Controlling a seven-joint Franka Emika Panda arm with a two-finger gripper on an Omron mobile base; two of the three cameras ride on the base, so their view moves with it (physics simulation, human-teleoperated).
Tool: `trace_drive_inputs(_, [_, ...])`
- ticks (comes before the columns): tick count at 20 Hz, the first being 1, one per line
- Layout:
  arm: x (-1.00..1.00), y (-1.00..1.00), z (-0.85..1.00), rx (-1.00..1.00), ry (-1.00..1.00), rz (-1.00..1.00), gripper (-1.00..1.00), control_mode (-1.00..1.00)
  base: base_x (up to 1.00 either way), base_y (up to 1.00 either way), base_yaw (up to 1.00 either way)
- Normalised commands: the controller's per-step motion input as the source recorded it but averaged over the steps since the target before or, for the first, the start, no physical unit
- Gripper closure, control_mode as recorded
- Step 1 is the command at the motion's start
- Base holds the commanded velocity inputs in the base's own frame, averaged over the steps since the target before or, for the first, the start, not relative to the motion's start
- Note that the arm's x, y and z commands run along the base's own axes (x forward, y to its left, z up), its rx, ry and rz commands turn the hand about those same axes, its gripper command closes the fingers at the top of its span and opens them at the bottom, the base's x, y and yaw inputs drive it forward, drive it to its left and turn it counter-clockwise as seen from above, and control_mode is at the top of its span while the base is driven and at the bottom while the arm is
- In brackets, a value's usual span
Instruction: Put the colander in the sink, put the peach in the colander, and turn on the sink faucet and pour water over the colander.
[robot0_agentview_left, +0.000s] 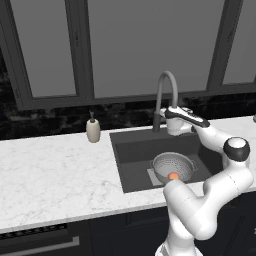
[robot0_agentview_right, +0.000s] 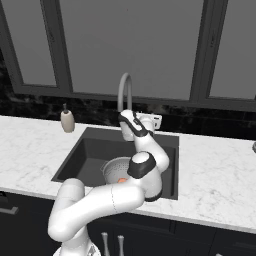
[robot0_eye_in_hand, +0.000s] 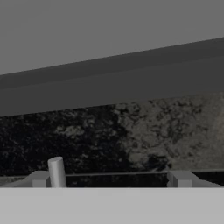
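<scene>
The silvery colander (robot0_agentview_left: 172, 165) (robot0_agentview_right: 116, 169) sits in the dark sink (robot0_agentview_left: 131, 150) (robot0_agentview_right: 85, 155), and the orange peach (robot0_agentview_left: 173, 176) (robot0_agentview_right: 121, 180) lies inside it. The grey gooseneck faucet (robot0_agentview_left: 167, 87) (robot0_agentview_right: 124, 90) arches over the basin from the back rim. No water is in view at its spout. My gripper (robot0_agentview_left: 179, 111) (robot0_agentview_right: 156, 119) (robot0_eye_in_hand: 109, 179) is open, level with the faucet's base, just to its right and facing the back wall. In the hand view a small grey lever (robot0_eye_in_hand: 57, 172) stands just inside the left fingertip (robot0_eye_in_hand: 39, 178).
A beige soap dispenser (robot0_agentview_left: 93, 130) (robot0_agentview_right: 67, 120) stands on the white marble counter (robot0_agentview_left: 55, 175) left of the sink. A dark stone backsplash (robot0_eye_in_hand: 131, 131) and window frames run close behind the faucet. My own arm arches over the sink's right side.
</scene>
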Motion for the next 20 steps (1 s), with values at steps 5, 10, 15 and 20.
trace_drive_inputs(5, [0.0, -0.22, 0.0, 0.0, 0.0, 0.0, -1.0, -1.0, 0.0, 0.0, 0.0])
trace_drive_inputs(10, [0.0, -0.52, 0.0, 0.0, 0.0, 0.0, -1.0, -1.0, 0.0, 0.0, 0.0])
trace_drive_inputs(15, [0.01, -0.61, 0.0, 0.0, 0.0, 0.0, -1.0, -1.0, 0.0, 0.0, 0.0])
trace_drive_inputs(20, [0.04, -0.91, 0.0, 0.03, 0.0, 0.0, -1.0, -1.0, 0.0, 0.0, 0.0])
